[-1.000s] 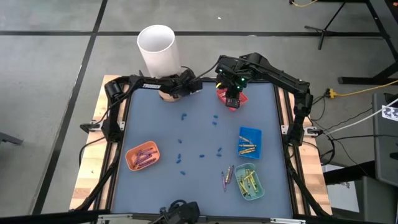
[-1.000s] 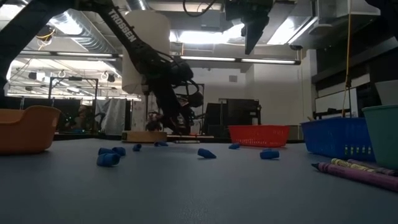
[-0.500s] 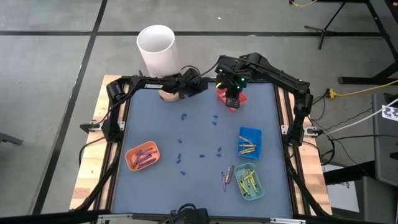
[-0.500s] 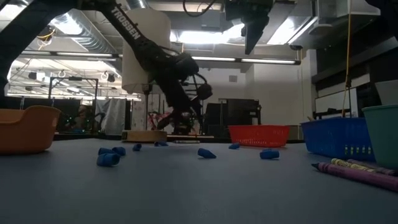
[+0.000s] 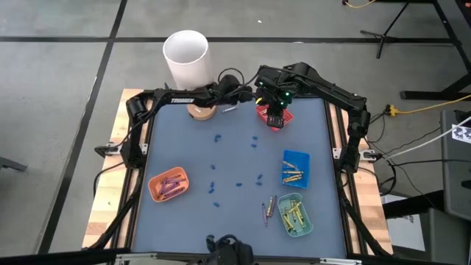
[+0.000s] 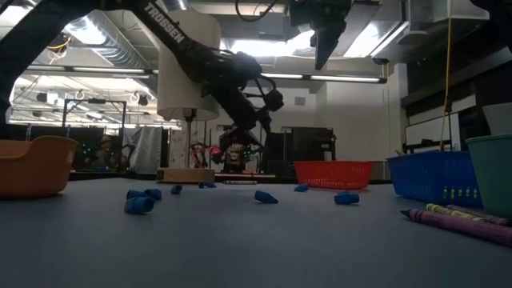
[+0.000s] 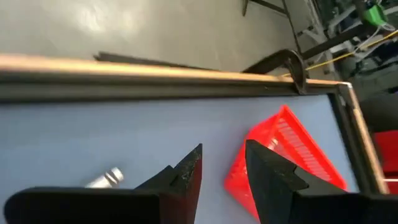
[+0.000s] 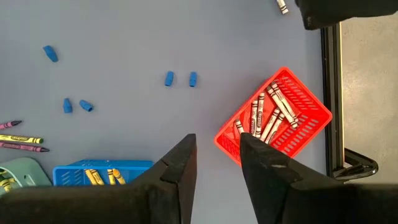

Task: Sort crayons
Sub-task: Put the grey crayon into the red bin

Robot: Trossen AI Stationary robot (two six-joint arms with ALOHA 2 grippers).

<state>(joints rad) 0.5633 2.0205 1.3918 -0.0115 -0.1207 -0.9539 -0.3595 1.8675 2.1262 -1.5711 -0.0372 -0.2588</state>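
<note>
1. Left gripper (image 5: pixel 237 87) is seen at the far edge of the table, between the white cylinder (image 5: pixel 186 57) and the red basket (image 5: pixel 266 114). Its jaws are parted by a narrow gap with nothing between them (image 7: pixel 221 177).
2. A silver crayon (image 7: pixel 104 178) is seen lying on the mat just beside the left fingers, not gripped.
3. Right gripper (image 5: pixel 275 120) is held above the red basket, jaws slightly apart and empty (image 8: pixel 217 165).
4. Silver crayons are stacked in the red basket (image 8: pixel 273 115).
5. Gold-orange crayons (image 5: pixel 293 174) are held in the blue basket (image 5: pixel 296 157); yellow ones (image 5: pixel 292 215) in the green tray (image 5: pixel 307 223); purple-pink ones (image 5: pixel 171 185) in the orange tray (image 5: pixel 155 182).
6. A few loose crayons (image 5: pixel 269 209) are left on the mat beside the green tray.
7. Small blue bits (image 5: pixel 214 185) are scattered mid-table.
</note>
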